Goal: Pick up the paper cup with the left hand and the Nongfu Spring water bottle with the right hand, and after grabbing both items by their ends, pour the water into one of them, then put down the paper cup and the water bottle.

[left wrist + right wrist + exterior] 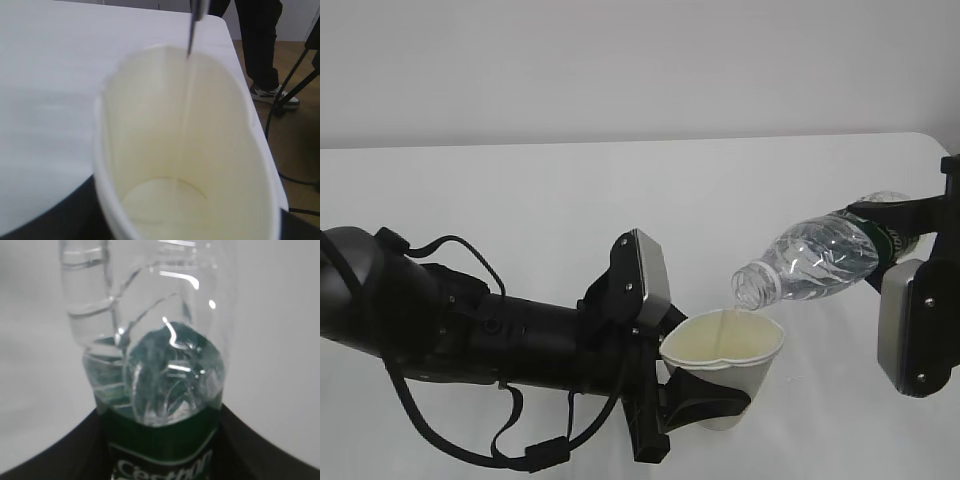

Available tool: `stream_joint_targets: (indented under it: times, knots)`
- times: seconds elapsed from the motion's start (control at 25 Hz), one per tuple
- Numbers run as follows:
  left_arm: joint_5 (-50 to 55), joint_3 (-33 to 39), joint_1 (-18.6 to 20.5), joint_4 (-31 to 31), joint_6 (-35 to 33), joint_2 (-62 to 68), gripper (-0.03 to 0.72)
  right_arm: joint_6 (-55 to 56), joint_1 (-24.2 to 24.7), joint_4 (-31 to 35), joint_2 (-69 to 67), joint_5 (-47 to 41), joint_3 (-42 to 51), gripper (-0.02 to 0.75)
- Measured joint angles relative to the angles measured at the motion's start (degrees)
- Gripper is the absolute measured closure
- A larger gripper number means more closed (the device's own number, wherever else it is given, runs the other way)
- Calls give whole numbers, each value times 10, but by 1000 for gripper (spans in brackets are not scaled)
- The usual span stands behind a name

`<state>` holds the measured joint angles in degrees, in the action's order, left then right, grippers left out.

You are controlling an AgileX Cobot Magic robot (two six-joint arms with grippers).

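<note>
Two end effectors at work: your left hand (705, 400) grips the paper cup (725, 360) upright above the table (520, 200); right hand (910, 250) clamps the C'estbon water bottle (820, 262), tilted so water (187, 110) streams in w/o spilling.

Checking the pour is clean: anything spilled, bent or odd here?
No spill visible. The paper cup looks squeezed by the left gripper: its rim is pinched out of round. The bottle also looks dented.
</note>
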<state>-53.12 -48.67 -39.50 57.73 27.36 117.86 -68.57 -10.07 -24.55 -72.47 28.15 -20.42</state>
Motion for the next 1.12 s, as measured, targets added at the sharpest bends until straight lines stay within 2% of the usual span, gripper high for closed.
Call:
stream_joint_targets:
  times: [1.12]
  knots:
    - [0,0,0,0,0,0,304,-12,0,1,0,0,0,355]
